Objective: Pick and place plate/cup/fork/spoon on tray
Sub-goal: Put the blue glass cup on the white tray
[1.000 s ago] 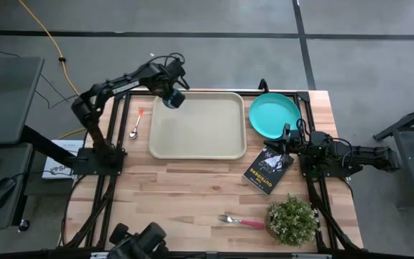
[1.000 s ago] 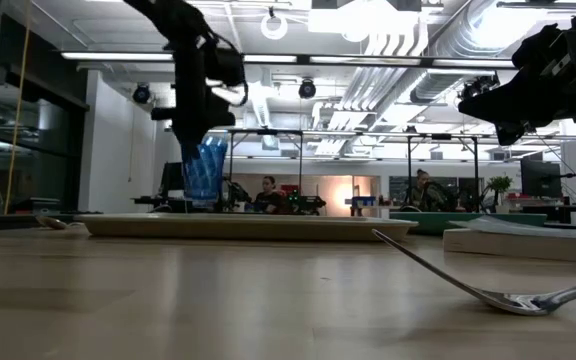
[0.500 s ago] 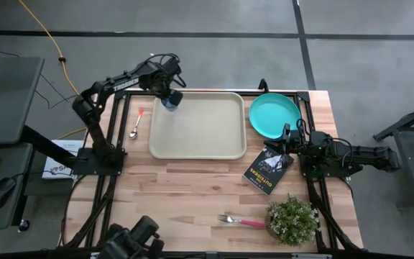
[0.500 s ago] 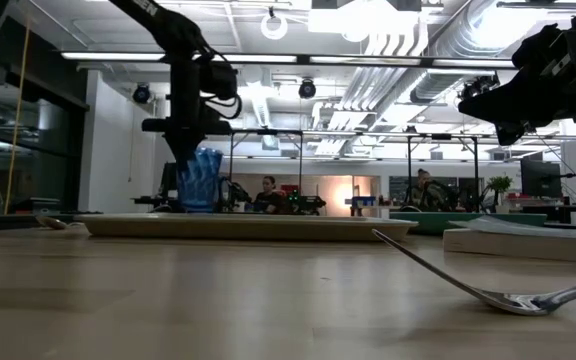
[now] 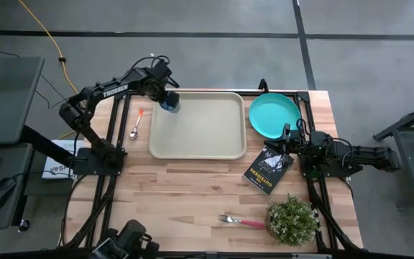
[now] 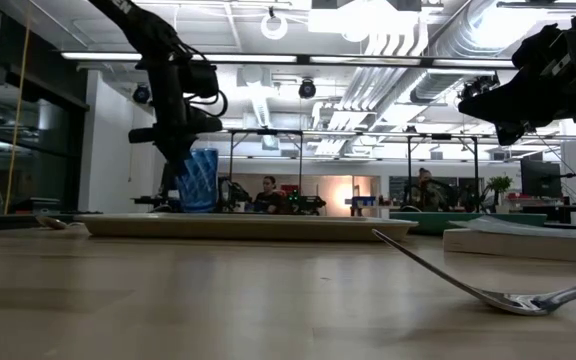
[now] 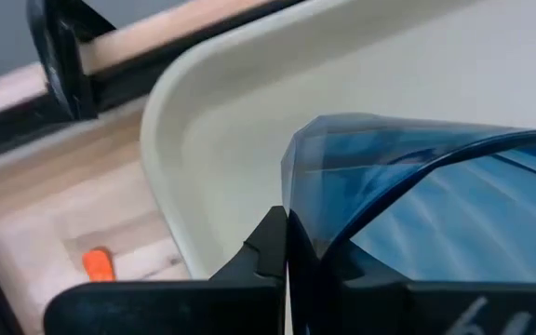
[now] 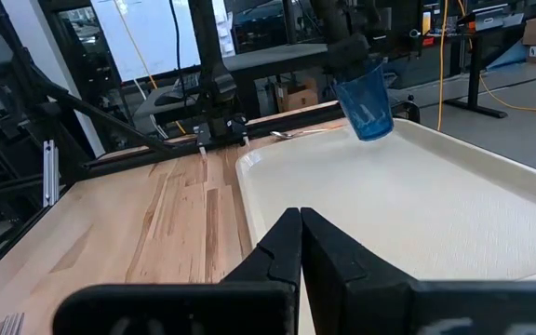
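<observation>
My left gripper (image 5: 165,96) is shut on the translucent blue cup (image 5: 169,105) over the far left corner of the cream tray (image 5: 207,137). In the low view the cup (image 6: 198,180) hangs with its base just at the tray's rim line; whether it touches the tray floor, I cannot tell. The turquoise plate (image 5: 274,115) lies flat on the table right of the tray. The orange-handled spoon (image 5: 135,126) lies left of the tray. The fork (image 5: 239,221) lies near the front edge. My right gripper (image 5: 287,137) waits shut at the right, by the plate. My left gripper holds the cup by its wall at the rim (image 7: 293,200), pinched with one finger (image 7: 270,244) outside and the other showing through the blue wall. The fingers come steeply from above. The cup (image 8: 365,98) hangs below them, slightly tilted, open end up.
A black book (image 5: 268,170) lies on the table between the tray and my right arm. A small potted plant (image 5: 292,220) stands at the front right, beside the fork. The tray's floor (image 8: 417,205) is bare.
My left gripper has carried the cup toward the table's left edge and down a little, to the tray's far left corner, rolling its wrist somewhat. The cup has sunk closer to the tray floor and stays in the hold.
</observation>
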Robot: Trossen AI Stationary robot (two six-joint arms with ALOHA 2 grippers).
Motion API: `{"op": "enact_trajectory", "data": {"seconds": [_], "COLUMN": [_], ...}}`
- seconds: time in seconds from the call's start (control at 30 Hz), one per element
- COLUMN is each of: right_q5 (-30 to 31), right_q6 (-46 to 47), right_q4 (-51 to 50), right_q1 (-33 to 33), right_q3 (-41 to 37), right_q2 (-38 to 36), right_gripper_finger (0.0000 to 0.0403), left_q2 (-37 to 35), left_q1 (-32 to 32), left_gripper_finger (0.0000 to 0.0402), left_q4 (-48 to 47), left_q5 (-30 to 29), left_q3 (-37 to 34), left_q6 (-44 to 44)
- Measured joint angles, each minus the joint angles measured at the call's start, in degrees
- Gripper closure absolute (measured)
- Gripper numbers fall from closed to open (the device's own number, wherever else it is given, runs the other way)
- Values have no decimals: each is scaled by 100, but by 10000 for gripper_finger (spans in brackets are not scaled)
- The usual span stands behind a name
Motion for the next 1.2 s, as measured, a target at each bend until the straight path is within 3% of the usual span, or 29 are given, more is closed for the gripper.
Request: {"op": "enact_trajectory", "data": {"seconds": [1.2], "right_q5": [0], "right_q6": [-1], "right_q4": [2], "right_q1": [1], "right_q3": [0], "right_q2": [0], "right_gripper_finger": [403], "left_q2": [-5], "left_q1": [-64], "left_gripper_finger": [401], "left_q4": [-13], "left_q5": [-220], "left_q3": [-6], "left_q6": [-164]}}
